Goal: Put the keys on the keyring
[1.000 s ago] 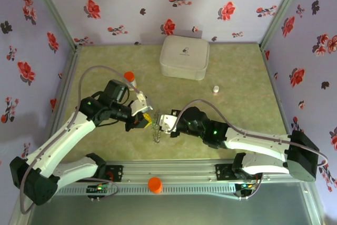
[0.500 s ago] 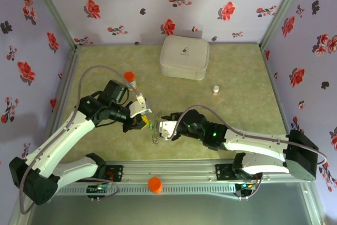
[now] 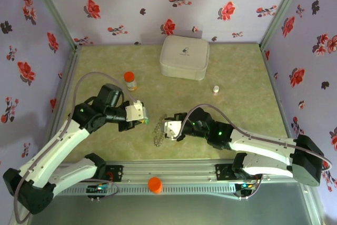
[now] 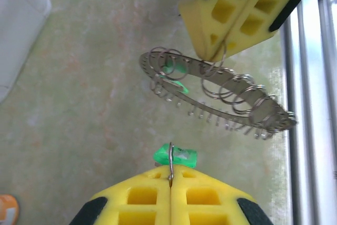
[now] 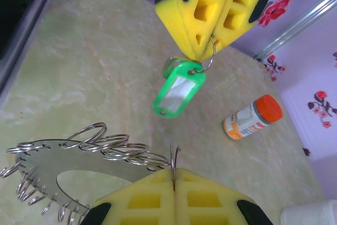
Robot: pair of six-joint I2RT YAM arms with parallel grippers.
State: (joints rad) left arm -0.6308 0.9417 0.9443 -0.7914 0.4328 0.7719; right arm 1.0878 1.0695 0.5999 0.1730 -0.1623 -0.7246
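Observation:
The keyring (image 4: 247,110) is a flat grey metal loop hung with several wire split rings; it hangs above the table (image 3: 237,104). My right gripper (image 5: 174,171) is shut on one of its split rings (image 5: 172,157); in the top view this gripper (image 3: 167,128) sits just right of the keyring (image 3: 157,133). My left gripper (image 4: 171,168) is shut on the small wire ring of a green key (image 4: 176,156), which dangles below its fingers (image 5: 179,89). From above, the left gripper (image 3: 141,115) is up and left of the keyring, apart from it. A second green key (image 4: 172,70) sits among the keyring's split rings.
An orange-capped bottle (image 3: 129,80) stands behind the left arm. A white case (image 3: 184,56) lies at the back and a small white vial (image 3: 215,89) to its right. An orange knob (image 3: 155,184) sits on the front rail. Flowered walls close in three sides.
The left gripper has pulled back to the left, away from the right gripper, with the green key in it. The right gripper has lowered slightly with the keyring.

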